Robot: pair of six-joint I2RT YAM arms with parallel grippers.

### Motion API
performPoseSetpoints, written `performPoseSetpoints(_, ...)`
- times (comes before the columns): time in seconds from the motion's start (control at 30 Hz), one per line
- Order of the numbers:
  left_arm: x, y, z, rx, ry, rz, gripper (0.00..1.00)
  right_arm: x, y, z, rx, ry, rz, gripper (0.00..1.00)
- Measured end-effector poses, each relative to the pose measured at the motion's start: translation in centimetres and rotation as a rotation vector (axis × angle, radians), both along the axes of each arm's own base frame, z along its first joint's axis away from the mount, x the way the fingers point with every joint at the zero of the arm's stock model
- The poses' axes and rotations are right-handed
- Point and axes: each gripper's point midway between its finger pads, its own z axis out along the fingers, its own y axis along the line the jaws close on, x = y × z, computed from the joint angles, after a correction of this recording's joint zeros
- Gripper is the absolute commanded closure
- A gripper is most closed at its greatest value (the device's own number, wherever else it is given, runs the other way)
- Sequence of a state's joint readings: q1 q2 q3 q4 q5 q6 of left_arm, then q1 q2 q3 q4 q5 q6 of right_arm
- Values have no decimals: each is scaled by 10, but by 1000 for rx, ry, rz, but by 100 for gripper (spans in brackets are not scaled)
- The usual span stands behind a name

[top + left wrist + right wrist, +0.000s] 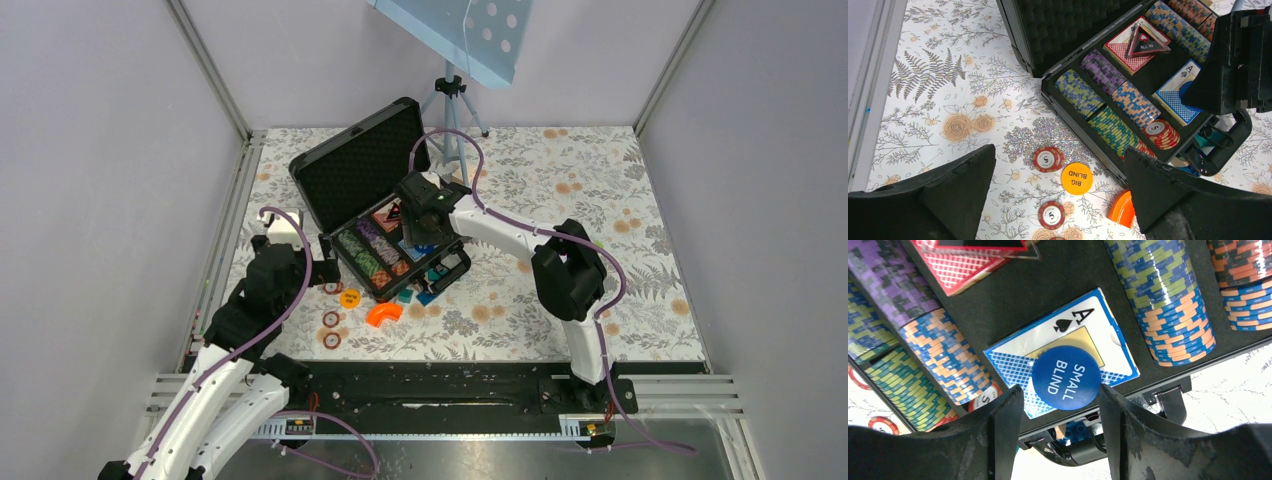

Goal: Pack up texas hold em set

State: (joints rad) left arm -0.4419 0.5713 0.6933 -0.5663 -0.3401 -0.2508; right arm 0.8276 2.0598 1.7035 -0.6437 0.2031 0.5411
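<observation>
In the left wrist view, the left gripper (1058,156) is held wide open and empty. The loose round chips (1048,159) are found directly below it, nearer this arm, left of the open briefcase (360,165). Rightward, the right gripper (1060,390) is spread empty astride the SMALL BLIND button (1066,377), which is laid on the blue deck (1098,335).

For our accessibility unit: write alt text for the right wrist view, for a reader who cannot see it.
A blue SMALL BLIND button lies on a blue card deck in the black case, framed by the open right gripper. Striped chip rows flank the deck; a red deck sits upper left.
</observation>
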Motion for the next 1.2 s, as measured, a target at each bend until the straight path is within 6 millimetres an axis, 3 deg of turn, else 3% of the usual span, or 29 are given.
performPoseSetpoints(0.33, 0, 0, 0, 0, 0, 0, 1, 11, 15, 23, 62, -40, 7, 37)
performPoseSetpoints(0.57, 0, 0, 0, 0, 0, 0, 1, 11, 16, 22, 70, -51, 8, 35)
performPoseSetpoints(0.73, 0, 0, 0, 0, 0, 1, 1, -4, -1, 21, 62, -45, 12, 32)
performPoseSetpoints(1.0, 1, 1, -1, 3, 5, 9, 1, -24, -9, 50, 121, -101, 35, 29)
performPoseSetpoints(1.2, 6, -3, -21, 4, 113, 38, 1, -57, -42, 59, 136, -117, 33, 27)
